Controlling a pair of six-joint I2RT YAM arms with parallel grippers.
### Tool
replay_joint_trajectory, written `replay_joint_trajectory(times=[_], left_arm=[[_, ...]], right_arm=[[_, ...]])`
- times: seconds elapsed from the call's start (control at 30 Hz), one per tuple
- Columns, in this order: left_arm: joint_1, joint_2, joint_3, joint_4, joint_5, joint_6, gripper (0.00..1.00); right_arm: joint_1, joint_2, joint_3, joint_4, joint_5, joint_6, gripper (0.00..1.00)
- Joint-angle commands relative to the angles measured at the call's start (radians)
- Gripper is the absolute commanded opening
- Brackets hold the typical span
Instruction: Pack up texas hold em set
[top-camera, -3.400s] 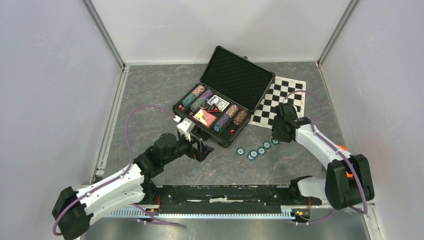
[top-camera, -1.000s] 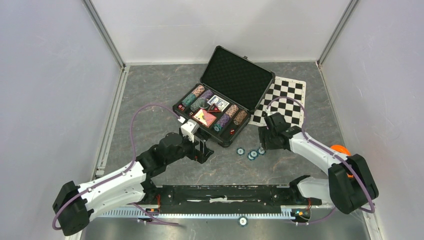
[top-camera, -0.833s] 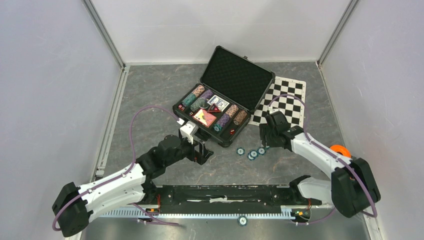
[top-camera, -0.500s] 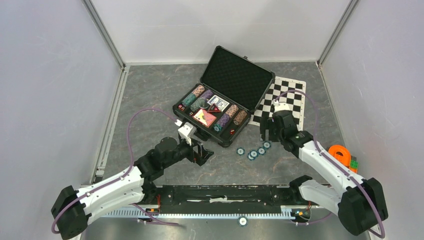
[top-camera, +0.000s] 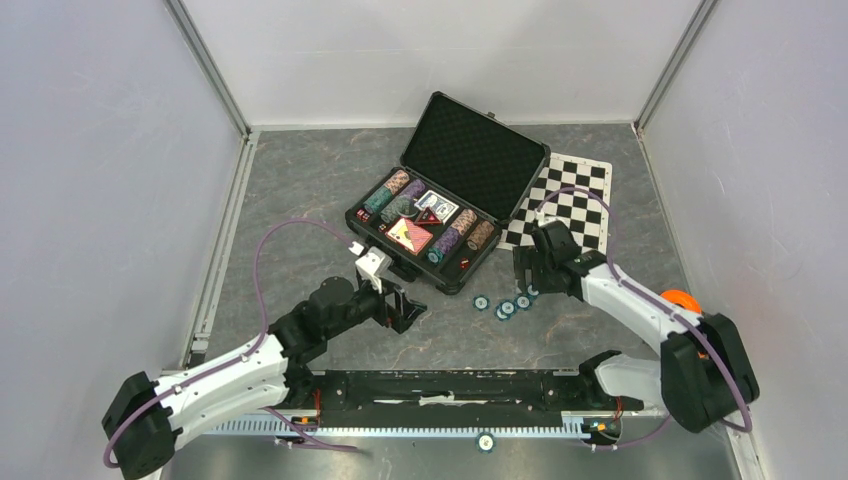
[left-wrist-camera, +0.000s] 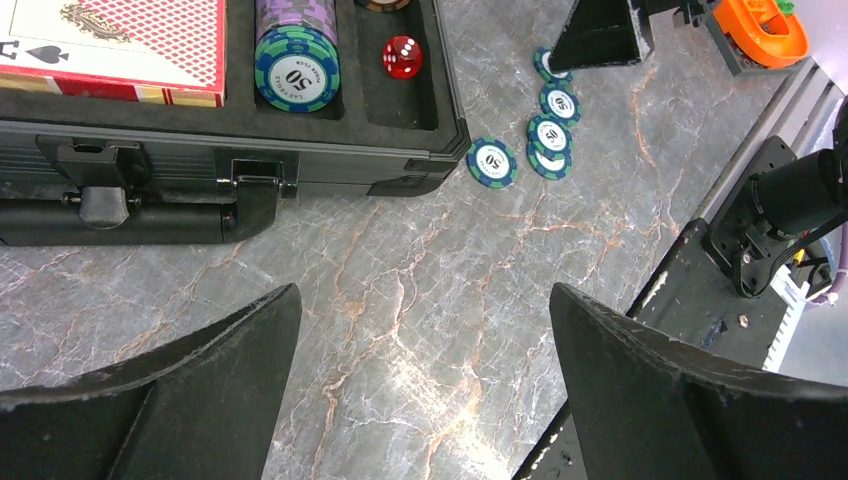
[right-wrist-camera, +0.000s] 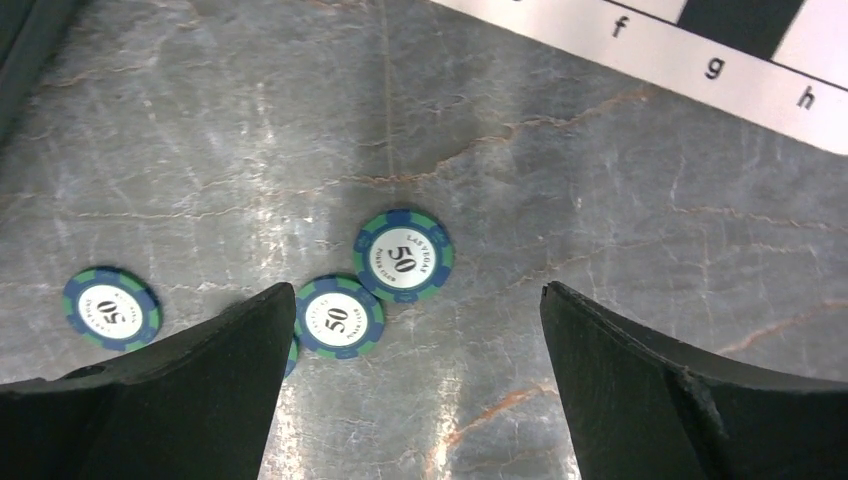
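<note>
The black case (top-camera: 478, 160) lies open mid-table, holding chip stacks, a red deck (top-camera: 410, 235) and a blue deck (top-camera: 437, 207). Several blue-green "50" chips (top-camera: 506, 305) lie loose on the table by its front right corner. My right gripper (top-camera: 525, 272) hovers open at the right end of that row. In its wrist view two chips (right-wrist-camera: 403, 255) (right-wrist-camera: 338, 317) lie by the left finger and the right gripper (right-wrist-camera: 418, 290) holds nothing. My left gripper (top-camera: 405, 310) is open and empty in front of the case. The left gripper (left-wrist-camera: 422, 300) looks at a red die (left-wrist-camera: 401, 56), a chip stack (left-wrist-camera: 297, 65) and loose chips (left-wrist-camera: 492, 162).
The chequered mat (top-camera: 570, 205) lies right of the case, under its lid edge. An orange piece (top-camera: 678, 298) sits near the right wall behind my right arm. One chip (top-camera: 485, 440) rests on the floor in front of the rail between the arm bases.
My right gripper's jaws have spread wider; it drew back toward the mat, then returned to the right end of the chip row. The left arm barely shifted.
</note>
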Motion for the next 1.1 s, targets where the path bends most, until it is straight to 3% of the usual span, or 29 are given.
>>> replay_joint_trajectory(times=[0.0, 0.1, 0.7, 1.07], left_arm=[[-0.005, -0.030, -0.014, 0.049, -0.022, 0.024, 1.00], [-0.005, -0.027, -0.014, 0.052, -0.021, 0.024, 1.00], [-0.004, 0.008, 0.001, 0.053, -0.048, 0.027, 1.00], [-0.005, -0.010, 0.000, 0.043, -0.048, 0.026, 1.00]], right_arm=[[-0.001, 0.099, 0.164, -0.186, 0.137, 0.088, 0.96], [-0.001, 0.148, 0.198, -0.223, 0.171, 0.068, 0.93], [-0.001, 0.192, 0.090, -0.067, 0.014, 0.137, 0.77], [-0.042, 0.215, 0.040, -0.023, -0.011, 0.204, 0.59]])
